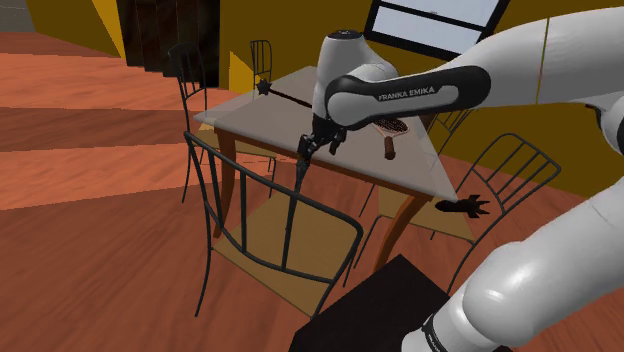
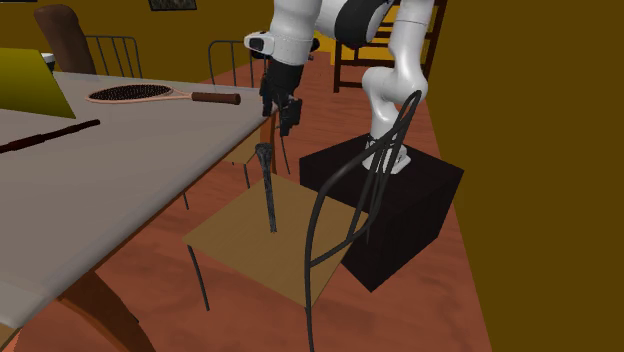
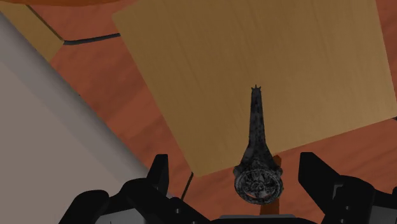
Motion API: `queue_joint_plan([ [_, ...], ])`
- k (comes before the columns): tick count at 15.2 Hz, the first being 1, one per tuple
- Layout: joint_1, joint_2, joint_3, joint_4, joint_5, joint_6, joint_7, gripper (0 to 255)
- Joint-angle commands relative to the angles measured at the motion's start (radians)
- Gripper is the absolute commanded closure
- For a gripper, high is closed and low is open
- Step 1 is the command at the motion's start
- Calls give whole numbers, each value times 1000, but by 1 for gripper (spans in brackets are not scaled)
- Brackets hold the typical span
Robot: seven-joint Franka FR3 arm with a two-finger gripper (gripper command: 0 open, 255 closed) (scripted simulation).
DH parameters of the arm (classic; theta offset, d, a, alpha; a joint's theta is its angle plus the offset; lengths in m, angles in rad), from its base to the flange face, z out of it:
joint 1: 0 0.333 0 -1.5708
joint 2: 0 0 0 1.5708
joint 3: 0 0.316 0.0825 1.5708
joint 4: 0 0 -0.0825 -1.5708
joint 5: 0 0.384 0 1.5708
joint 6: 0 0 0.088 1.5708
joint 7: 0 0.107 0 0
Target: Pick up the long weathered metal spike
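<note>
All-black two-finger gripper [image 2: 284, 116] has fingers spread wide and clasps nothing. Long dark mottled metal spike [image 2: 268, 190] with a round flared head stands upright just below gripper, over the tan seat of the black wire-frame chair [image 2: 240, 248]. Can't tell if its tip touches the seat. In wrist view the spike [image 3: 256, 137] sits between the fingers, touching neither. Grey-topped table [image 2: 120, 170] is beside the chair.
</note>
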Motion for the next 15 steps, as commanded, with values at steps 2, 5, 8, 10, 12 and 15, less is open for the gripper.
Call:
queue_joint_plan([
  [2, -1, 114, 21, 68, -54, 44, 45, 0],
  [5, 0, 144, 23, 65, -73, 75, 63, 0],
  [8, -2, 160, 23, 42, -86, 111, 79, 0],
  [10, -2, 171, 23, 27, -95, 135, 91, 0],
  [12, -3, 175, 23, 23, -98, 142, 94, 0],
  [15, -3, 174, 23, 24, -98, 141, 93, 255],
])
